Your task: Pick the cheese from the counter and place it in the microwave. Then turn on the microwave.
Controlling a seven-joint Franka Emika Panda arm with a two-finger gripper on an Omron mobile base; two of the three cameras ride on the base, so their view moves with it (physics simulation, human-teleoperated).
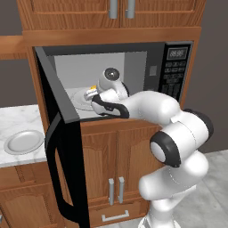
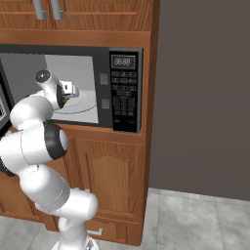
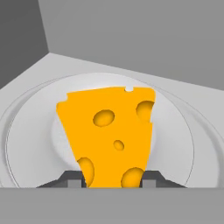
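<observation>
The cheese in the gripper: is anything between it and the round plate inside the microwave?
Nothing visible. The gripper holds the cheese directly over the white turntable plate inside the open microwave, and the plate's visible surface is bare.

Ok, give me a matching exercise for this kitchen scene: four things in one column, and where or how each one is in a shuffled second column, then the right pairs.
Things:
1. cheese
2. grey plate
3. microwave door
4. button panel

Places or states:
A. swung wide open
B. lying on the marble counter
C. between the tips of the gripper, over the turntable inside the microwave
D. on the microwave's right side, under the small display

Pairs: 1-C, 2-B, 3-A, 4-D
</observation>
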